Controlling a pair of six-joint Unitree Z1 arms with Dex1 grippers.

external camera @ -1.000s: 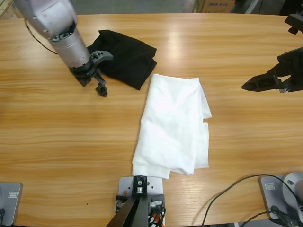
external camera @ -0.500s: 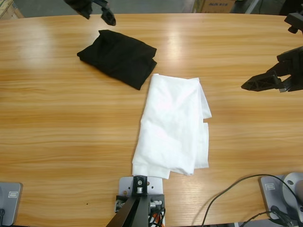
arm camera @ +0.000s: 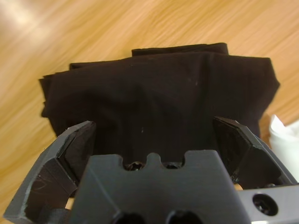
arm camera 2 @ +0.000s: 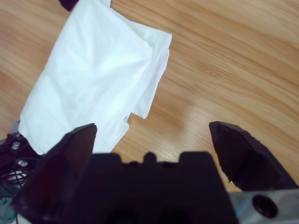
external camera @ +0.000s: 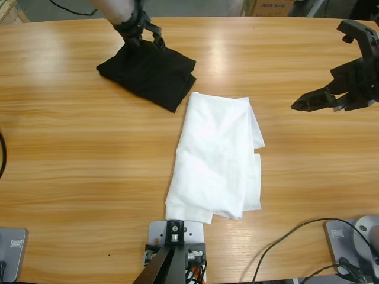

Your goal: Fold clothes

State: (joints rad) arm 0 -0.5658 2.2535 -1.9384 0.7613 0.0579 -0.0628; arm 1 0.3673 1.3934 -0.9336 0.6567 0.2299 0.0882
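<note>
White shirt: the plain white short-sleeved cotton T-shirt (external camera: 217,157) lies near the middle of the long wooden table (external camera: 71,160), folded into a long narrow panel running from mid-table toward the near edge, one loose flap poking out on its right side. Neither arm touches it.

Black garment: the smaller black folded garment (external camera: 148,70) sits up and to the left, its near corner just beside the shirt's top-left corner. Touching or only close, I can't tell.

Left gripper: the left gripper (external camera: 142,31) is right over the far edge of the black bundle. Its wrist camera looks straight down on dark cloth filling the space between its jaws, which stand wide apart and hold nothing. My read is that it's lined up to shift that bundle or tidy it, though nothing is pinched yet.

Right gripper: the right gripper (external camera: 311,102) hangs at the right side of the table, well apart from the shirt, jaws spread and empty. Its camera is angled back at the white panel, flap in plain view, so it looks parked ready to come in from that side.

Progress: lengthwise folds look done. A crosswise fold to shorten the panel appears to be what's left.

Watch for: thin cotton, so a one-layer pinch could drag the stack open.
</note>
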